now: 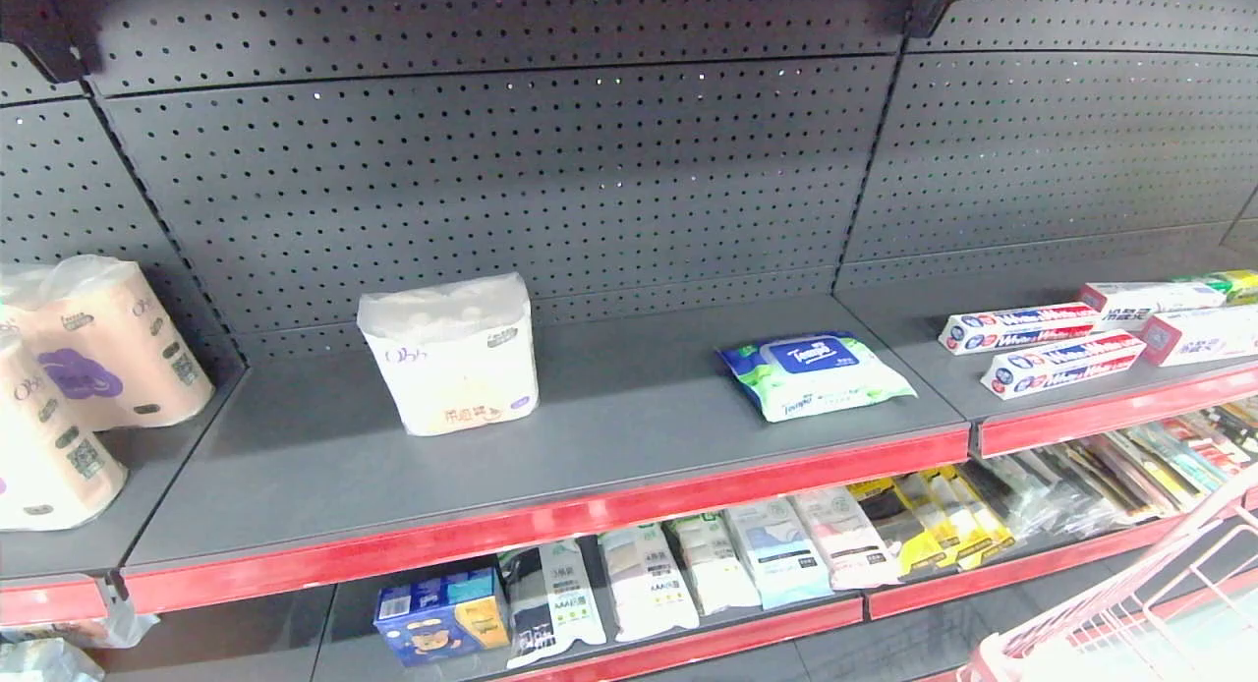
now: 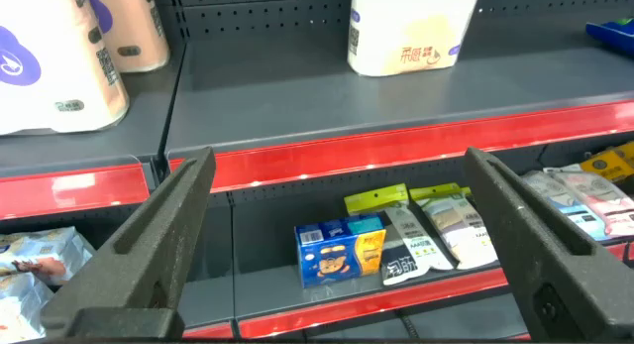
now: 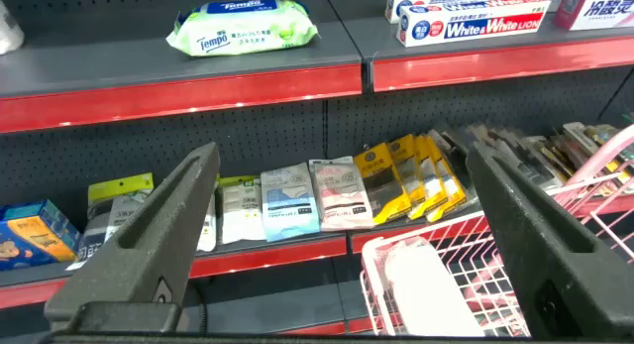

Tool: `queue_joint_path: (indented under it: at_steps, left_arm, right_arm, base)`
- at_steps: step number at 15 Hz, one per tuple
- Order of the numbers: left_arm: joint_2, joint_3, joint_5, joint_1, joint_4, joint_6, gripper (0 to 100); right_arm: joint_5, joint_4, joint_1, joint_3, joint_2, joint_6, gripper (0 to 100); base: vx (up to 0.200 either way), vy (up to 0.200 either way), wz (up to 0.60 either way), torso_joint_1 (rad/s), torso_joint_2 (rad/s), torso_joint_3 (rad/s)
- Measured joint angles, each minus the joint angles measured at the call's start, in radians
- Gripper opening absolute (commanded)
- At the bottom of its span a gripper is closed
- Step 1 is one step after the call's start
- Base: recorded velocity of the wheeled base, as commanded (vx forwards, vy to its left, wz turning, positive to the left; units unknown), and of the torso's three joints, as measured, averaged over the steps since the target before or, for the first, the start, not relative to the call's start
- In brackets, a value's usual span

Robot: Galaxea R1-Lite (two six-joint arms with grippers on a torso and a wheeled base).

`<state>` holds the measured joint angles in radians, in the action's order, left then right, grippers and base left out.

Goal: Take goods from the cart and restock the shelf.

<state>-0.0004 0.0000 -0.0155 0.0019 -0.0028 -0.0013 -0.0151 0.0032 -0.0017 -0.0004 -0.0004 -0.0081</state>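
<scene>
The grey shelf (image 1: 609, 436) with a red front edge holds a white tissue pack (image 1: 450, 353) and a green-and-blue wet wipes pack (image 1: 814, 374). The pink wire cart (image 1: 1130, 608) stands at the lower right, and its rim (image 3: 466, 230) lies just below my right gripper (image 3: 342, 156). A white item (image 3: 426, 285) lies inside it. That gripper is open and holds nothing, facing the lower shelf. My left gripper (image 2: 337, 171) is also open and holds nothing, level with the red shelf edge (image 2: 396, 146), below the tissue pack (image 2: 406, 32).
Paper roll packs (image 1: 98, 353) stand on the left bay. Toothpaste boxes (image 1: 1022, 328) lie on the right bay. The lower shelf carries a blue box (image 1: 440, 613) and several leaning packets (image 1: 767, 554). Open room lies between the tissue pack and the wipes.
</scene>
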Motion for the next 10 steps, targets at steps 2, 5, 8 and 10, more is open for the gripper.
queue_joint_path:
  at_steps: [2, 5, 8, 10]
  left_arm:
    - [0.000, 0.000, 0.000, 0.000, 0.000, 0.000, 100]
    - [0.000, 0.000, 0.001, 0.000, 0.000, -0.001, 100]
    - [0.000, 0.000, 0.002, 0.000, 0.000, -0.002, 100]
    - [0.000, 0.000, 0.002, 0.000, 0.000, -0.002, 100]
  right_arm:
    - [0.000, 0.001, 0.004, 0.000, 0.009, 0.000, 100]
    - [0.003, 0.001, 0.003, 0.000, 0.047, 0.003, 100]
    - [0.000, 0.005, -0.103, -0.019, 0.124, 0.008, 100]
    - [-0.001, 0.013, -0.149, -0.150, 0.265, 0.045, 100]
  base:
    - [0.000, 0.000, 0.00, 0.000, 0.00, 0.000]
    - [0.000, 0.000, 0.00, 0.000, 0.00, 0.000]
    - [0.000, 0.000, 0.00, 0.000, 0.00, 0.000]
    - [0.000, 0.000, 0.00, 0.000, 0.00, 0.000]
